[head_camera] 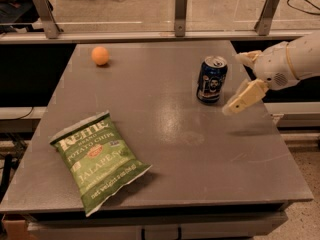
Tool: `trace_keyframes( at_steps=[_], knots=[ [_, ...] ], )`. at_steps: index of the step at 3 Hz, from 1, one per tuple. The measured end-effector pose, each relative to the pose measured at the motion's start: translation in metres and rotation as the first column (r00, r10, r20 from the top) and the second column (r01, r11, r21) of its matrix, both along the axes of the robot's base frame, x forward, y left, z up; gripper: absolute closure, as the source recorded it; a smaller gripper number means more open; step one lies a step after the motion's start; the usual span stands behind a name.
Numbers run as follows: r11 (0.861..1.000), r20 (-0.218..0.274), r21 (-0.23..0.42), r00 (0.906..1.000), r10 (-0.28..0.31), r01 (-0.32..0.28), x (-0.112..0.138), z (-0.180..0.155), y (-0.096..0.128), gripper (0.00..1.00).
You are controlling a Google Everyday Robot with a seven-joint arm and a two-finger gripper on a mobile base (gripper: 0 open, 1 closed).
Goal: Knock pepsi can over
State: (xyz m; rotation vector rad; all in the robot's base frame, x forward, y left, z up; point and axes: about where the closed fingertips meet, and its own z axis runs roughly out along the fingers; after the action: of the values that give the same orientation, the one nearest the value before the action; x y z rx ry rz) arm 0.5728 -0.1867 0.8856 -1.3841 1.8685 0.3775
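The pepsi can [211,80] is dark blue with a silver top and stands upright on the grey table [165,134], right of the middle toward the back. My gripper [234,83] reaches in from the right edge and hangs above the table just right of the can, a small gap away from it. Its two pale fingers are spread apart, one [244,98] pointing down-left toward the can's base, the other [247,57] higher, level with the can's top. It holds nothing.
A green jalapeño chip bag [97,160] lies flat at the front left. An orange ball [100,55] sits at the back left. A rail with metal posts [181,11] runs behind the table. The table's right edge is under my arm.
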Motion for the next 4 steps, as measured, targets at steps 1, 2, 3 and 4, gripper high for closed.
trace_keyframes(
  at_steps=[1, 2, 3, 4],
  knots=[
    [0.994, 0.009, 0.100, 0.9995, 0.031, -0.032, 0.015, -0.009, 0.027, 0.00],
    [0.980, 0.030, 0.179, 0.9960, 0.084, -0.088, 0.020, 0.002, 0.075, 0.00],
    [0.960, 0.051, 0.236, 0.9882, 0.144, -0.152, 0.017, 0.019, 0.127, 0.00],
    [0.938, 0.056, 0.280, 0.9793, 0.195, -0.202, 0.011, 0.033, 0.172, 0.00]
  ],
)
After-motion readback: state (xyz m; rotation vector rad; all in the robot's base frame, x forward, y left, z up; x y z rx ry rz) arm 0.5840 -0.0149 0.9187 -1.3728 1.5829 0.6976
